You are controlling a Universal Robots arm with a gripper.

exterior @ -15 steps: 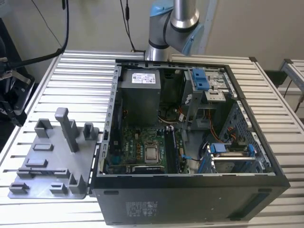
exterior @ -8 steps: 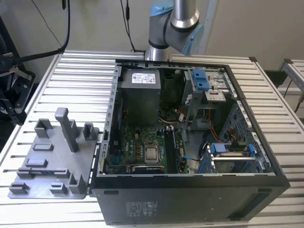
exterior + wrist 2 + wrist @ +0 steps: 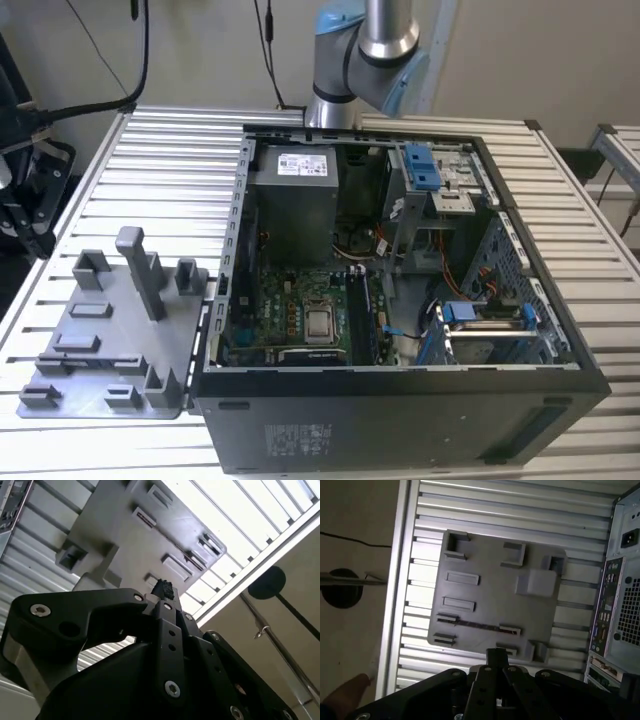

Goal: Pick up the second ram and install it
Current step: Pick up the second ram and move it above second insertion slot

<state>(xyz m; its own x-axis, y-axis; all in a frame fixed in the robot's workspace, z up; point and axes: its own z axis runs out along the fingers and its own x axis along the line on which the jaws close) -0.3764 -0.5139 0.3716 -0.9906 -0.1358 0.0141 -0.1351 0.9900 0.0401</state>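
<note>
Second ram looks to be the thin, dark stick that lies on the grey tray (image 3: 110,340); no stick sits in the gripper (image 3: 496,654). Judging by that, the pick-up is not yet done.

The slatted metal table (image 3: 150,170) carries everything. The open computer case (image 3: 400,420) takes up the middle and the exterior view's right. It lies on its side, with the green motherboard (image 3: 280,300) on its floor. Just to the exterior view's right of the processor socket (image 3: 320,322) run long, narrow, dark strips (image 3: 367,315), which look like the memory slots. It is too dark there to say whether a stick is seated in them.

The tray rests on the table at the exterior view's lower left, just beside the case wall. Its upright holders and shallow pockets look empty, but for the thin stick seated in one pair of holders, in the exterior view and in both wrist views. The arm (image 3: 365,50) rises out of the exterior view's top centre, behind the case. In both wrist views the gripper hovers well above the tray, fingers drawn together with nothing seen between them.
</note>
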